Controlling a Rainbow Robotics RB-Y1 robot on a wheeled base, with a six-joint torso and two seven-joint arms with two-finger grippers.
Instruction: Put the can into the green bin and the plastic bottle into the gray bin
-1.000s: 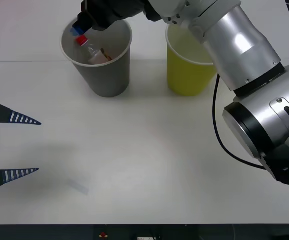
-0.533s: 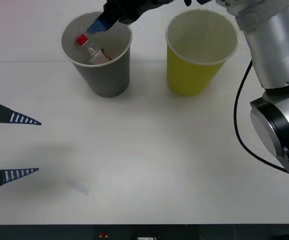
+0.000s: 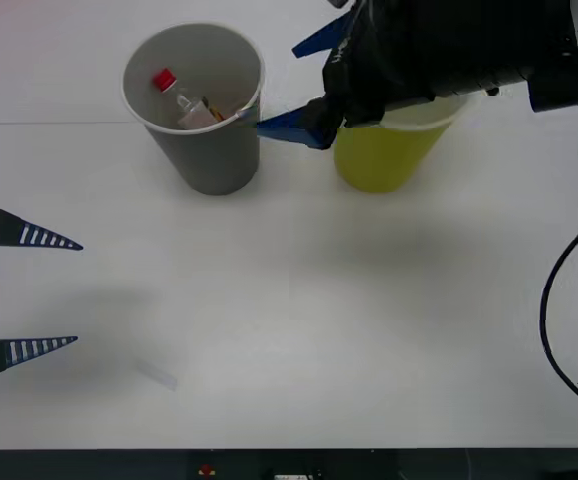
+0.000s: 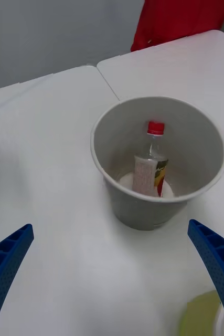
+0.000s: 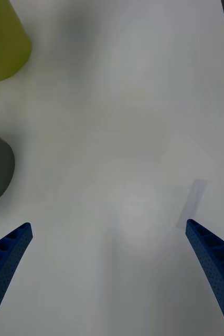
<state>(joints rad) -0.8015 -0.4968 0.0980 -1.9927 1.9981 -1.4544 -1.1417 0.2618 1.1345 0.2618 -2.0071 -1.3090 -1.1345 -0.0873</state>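
Already the plastic bottle [image 3: 181,100] sits inside the gray bin [image 3: 209,150], leaning against the inner wall with its red cap up; from the right wrist view we see it resting on the bin's floor [image 4: 151,168]. So the bottle half of the task looks done to us. The right gripper [image 3: 294,85] hangs above the gap between the gray bin and the green bin [image 3: 374,160], its jaws spread wide and holding nothing. The arm's dark wrist covers most of the green bin's mouth, so we cannot tell whether the can lies inside, and we find no can on the worktop [image 3: 289,300].

We judge the step in hand to be the withdrawal after the drop. If the can is already binned, the next move calls only for lifting the arm clear without knocking either rim; the lower blue fingertip lies very near the gray bin's lip, so a sideways sweep could tip it.

Compared with half a second ago, the right gripper has moved from over the gray bin's rim toward the green one, and the arm now hides that bin's mouth. The bottle has not shifted in that time.

The left gripper [image 3: 29,290] waits at the worktop's left edge, jaws wide and holding nothing, unchanged.
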